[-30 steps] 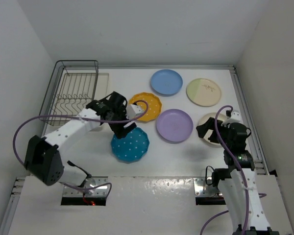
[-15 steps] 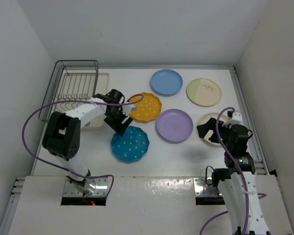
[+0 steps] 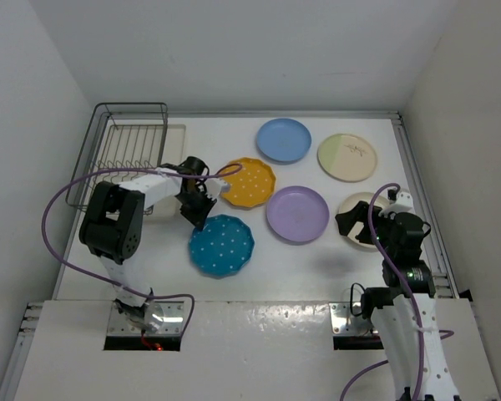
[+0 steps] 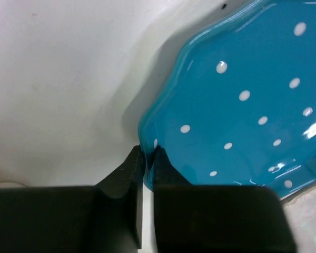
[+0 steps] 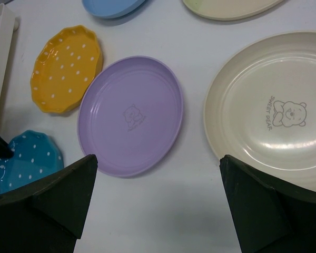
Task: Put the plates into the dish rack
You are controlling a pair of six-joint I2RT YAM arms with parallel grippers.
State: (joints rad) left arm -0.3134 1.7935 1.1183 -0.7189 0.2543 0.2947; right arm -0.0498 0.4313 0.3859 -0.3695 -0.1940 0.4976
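Observation:
The teal dotted plate [image 3: 223,246] lies flat at the front left. My left gripper [image 3: 199,215] is shut on its back-left rim [image 4: 154,143], one finger on each side of the edge. The orange dotted plate [image 3: 248,182], lavender plate [image 3: 297,214], light blue plate [image 3: 284,139] and cream-and-green plate [image 3: 347,157] lie flat further back. My right gripper [image 5: 158,211] hangs open above the table between the lavender plate [image 5: 130,115] and the plain cream plate [image 5: 274,110], holding nothing. The dish rack [image 3: 130,106] stands at the back left with no plates in it.
A cream drip tray [image 3: 177,138] lies beside the rack's right side. White walls close in the left, back and right. A purple cable loops from the left arm across the rack's front. A raised rail runs along the table's right edge [image 3: 417,180].
My left gripper has closed on the teal plate's rim, and the left arm has swung its elbow toward the right. The right arm has barely moved.

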